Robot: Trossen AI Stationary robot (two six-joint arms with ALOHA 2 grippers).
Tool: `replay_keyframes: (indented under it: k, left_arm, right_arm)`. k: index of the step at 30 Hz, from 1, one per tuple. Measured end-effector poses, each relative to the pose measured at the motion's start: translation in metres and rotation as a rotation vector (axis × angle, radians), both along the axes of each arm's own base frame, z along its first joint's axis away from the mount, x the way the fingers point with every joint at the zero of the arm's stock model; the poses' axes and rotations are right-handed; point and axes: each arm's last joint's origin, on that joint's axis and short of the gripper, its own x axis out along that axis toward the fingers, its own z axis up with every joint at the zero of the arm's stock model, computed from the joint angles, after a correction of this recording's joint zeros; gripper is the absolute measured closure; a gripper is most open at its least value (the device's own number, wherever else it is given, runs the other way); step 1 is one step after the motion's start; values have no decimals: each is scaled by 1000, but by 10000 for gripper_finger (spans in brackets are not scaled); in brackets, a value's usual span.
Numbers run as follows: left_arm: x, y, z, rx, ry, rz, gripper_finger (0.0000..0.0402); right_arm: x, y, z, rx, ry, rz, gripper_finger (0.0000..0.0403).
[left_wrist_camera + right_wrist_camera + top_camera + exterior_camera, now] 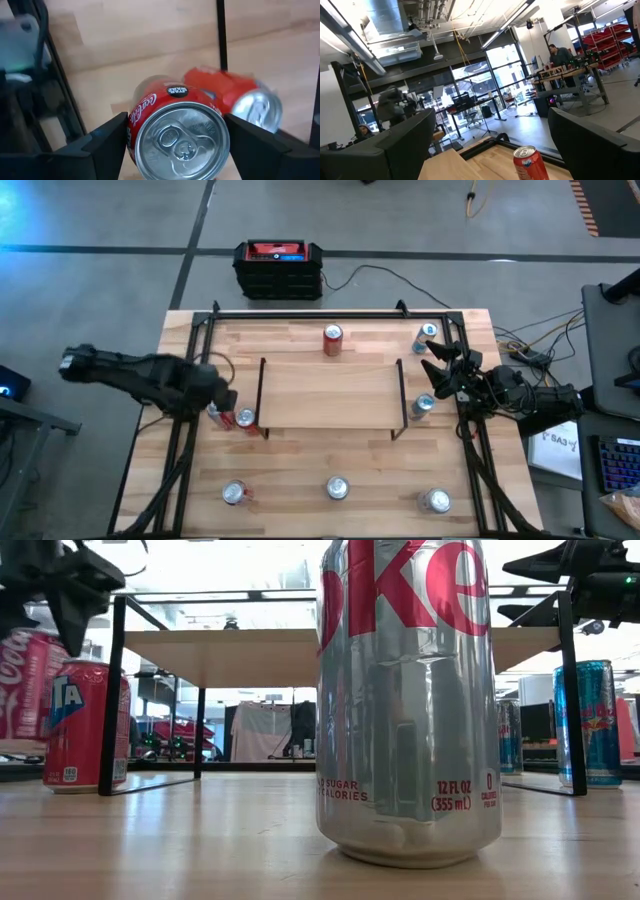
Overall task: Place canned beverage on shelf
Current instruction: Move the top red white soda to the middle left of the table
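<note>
**Left fingers on a red cola can beside the shelf's left legs**

Wooden worktop (pixel 330 465) with black rails, grey floor around it, black-and-red box (pixel 279 268) on the floor beyond the far edge.

High view: shelf (pixel 333 392) stands mid-worktop, its board bare. Left gripper (pixel 222 402) sits at the shelf's near-left leg, over a red cola can (pixel 216 413); a second red can (pixel 245 419) is just beside it, against the shelf leg. Right gripper (pixel 438 370) is off the shelf's right end, near the right edge, fingers spread wide and holding nothing. A blue can (pixel 423 406) stands just near of it, another blue can (pixel 428 333) toward the far-right corner. One red can (pixel 333 338) stands behind the shelf by the far edge. Three cans line the near edge: left (pixel 235 493), middle (pixel 338 488), right (pixel 434 501).

Low view: a silver diet cola can (pixel 408 700) fills the foreground. Shelf board spans behind it on thin black legs. Red cans show at the left under the left gripper; a blue can (pixel 586 722) at the right.

Left wrist view: fingers (pixel 102 140) bracket the red cola can (pixel 177 135) on both sides, each pressed to its wall. Second red can (pixel 240 97) is close behind, at the shelf leg.

Right wrist view: fingers (pixel 400 142) wide apart, pointed out over the far edge; red can (pixel 530 162) below, room with a person (pixel 559 54) beyond.
</note>
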Motion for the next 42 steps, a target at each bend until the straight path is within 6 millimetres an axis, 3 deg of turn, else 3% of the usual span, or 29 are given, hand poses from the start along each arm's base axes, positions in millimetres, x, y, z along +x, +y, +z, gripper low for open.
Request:
replay_keyframes:
  k: [12, 24, 32, 42]
  left_arm:
    - [18, -57, -12, 16, -13, 32, 117]
    - [41, -79, -8, 29, 36, -30, 111]
    - [59, -93, -18, 34, 18, -41, 101]
    - [65, -99, -23, 41, 9, -71, 99]
  right_arm:
    - [0, 0, 0, 0, 0, 0, 33]
    - [0, 0, 0, 0, 0, 0, 33]
    - [0, 0, 0, 0, 0, 0, 33]
    - [0, 0, 0, 0, 0, 0, 33]
